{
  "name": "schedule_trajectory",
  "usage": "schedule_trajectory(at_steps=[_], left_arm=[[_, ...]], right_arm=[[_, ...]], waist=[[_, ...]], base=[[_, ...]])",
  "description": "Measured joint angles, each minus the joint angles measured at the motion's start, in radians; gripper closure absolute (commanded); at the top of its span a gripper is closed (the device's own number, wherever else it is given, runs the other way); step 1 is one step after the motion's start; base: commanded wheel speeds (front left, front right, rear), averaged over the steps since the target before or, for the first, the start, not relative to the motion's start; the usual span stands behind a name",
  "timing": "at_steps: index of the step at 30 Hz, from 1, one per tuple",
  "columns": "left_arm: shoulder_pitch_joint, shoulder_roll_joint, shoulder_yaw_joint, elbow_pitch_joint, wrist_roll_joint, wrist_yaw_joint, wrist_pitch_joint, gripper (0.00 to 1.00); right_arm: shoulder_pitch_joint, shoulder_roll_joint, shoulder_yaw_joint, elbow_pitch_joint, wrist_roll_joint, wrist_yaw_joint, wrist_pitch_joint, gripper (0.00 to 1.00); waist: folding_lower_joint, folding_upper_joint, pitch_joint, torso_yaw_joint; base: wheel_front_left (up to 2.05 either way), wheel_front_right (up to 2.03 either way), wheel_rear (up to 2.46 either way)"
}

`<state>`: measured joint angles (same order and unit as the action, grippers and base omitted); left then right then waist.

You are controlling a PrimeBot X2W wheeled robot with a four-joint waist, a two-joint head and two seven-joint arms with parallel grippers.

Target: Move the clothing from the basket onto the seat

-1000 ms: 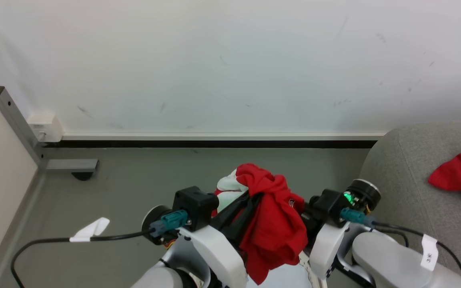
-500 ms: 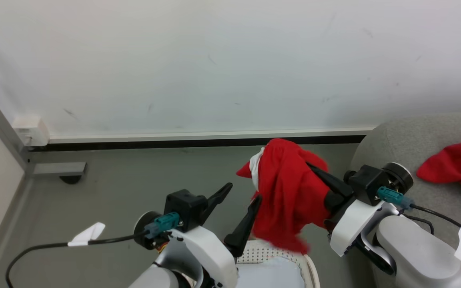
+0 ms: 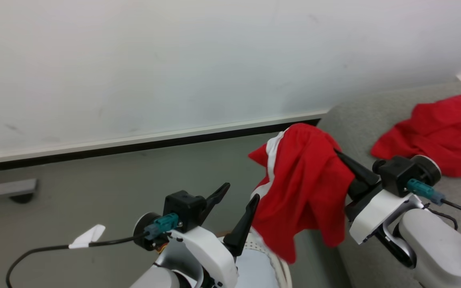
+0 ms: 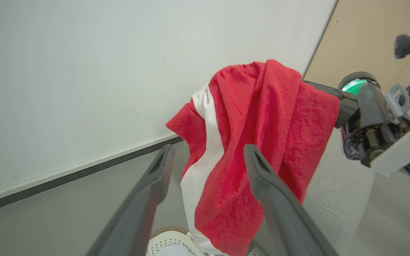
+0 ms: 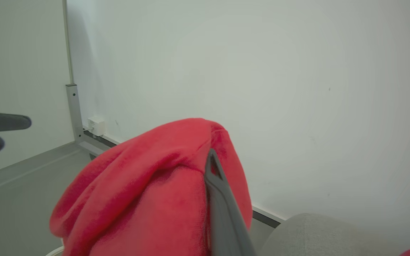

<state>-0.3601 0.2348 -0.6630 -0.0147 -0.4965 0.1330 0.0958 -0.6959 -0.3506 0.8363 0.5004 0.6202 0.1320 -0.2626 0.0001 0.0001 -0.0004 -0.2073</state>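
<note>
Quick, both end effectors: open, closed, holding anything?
Left end effector: open, holding nothing.
Right end effector: closed on the red garment, lifted off the floor.

Ahead of the left gripper [image 3: 241, 191] we see a plain white matte wall [image 3: 154, 60], evenly lit, with faint scuffs. Along its foot runs a white skirting strip [image 3: 134, 138] over a thin black gap. Below that lies a smooth grey floor [image 3: 94, 180]. Far to that gripper's left stands a grey metal post [image 5: 71, 106] with a small white box [image 5: 96, 126] beside its base.
</note>
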Motion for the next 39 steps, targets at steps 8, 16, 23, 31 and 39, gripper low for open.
schedule_trajectory(at_steps=[8, 16, 23, 31, 39], left_arm=[[-0.012, -0.003, -0.012, 0.003, 0.000, -0.002, -0.004, 0.00], [-0.032, -0.011, -0.027, 0.001, 0.001, -0.010, 0.000, 0.00], [-0.067, -0.002, -0.033, -0.023, 0.012, -0.014, 0.019, 0.00], [-0.178, 0.027, -0.050, -0.069, 0.058, -0.038, 0.087, 0.00], [-0.370, 0.026, -0.071, -0.121, 0.120, -0.088, 0.167, 0.00]], right_arm=[[0.013, -0.040, -0.107, -0.017, -0.013, 0.000, 0.000, 1.00], [0.054, -0.078, -0.216, -0.041, -0.040, 0.000, -0.002, 1.00], [0.081, -0.070, -0.337, -0.063, -0.057, 0.000, -0.002, 1.00], [-0.007, -0.053, -0.615, -0.043, -0.114, 0.000, -0.002, 1.00], [-0.256, -0.095, -0.905, 0.058, -0.274, 0.000, -0.002, 1.00]], waist=[[0.0000, 0.0000, 0.021, -0.135], [0.0000, 0.0000, 0.051, -0.256], [0.0000, 0.0000, 0.114, -0.290], [0.0001, 0.0000, 0.249, -0.270], [0.0001, -0.0001, 0.443, -0.210]], base=[[0.00, 0.00, 0.00], [0.00, 0.00, 0.00], [0.00, 0.00, 0.00], [0.00, 0.00, 0.00], [0.00, 0.00, 0.00]])
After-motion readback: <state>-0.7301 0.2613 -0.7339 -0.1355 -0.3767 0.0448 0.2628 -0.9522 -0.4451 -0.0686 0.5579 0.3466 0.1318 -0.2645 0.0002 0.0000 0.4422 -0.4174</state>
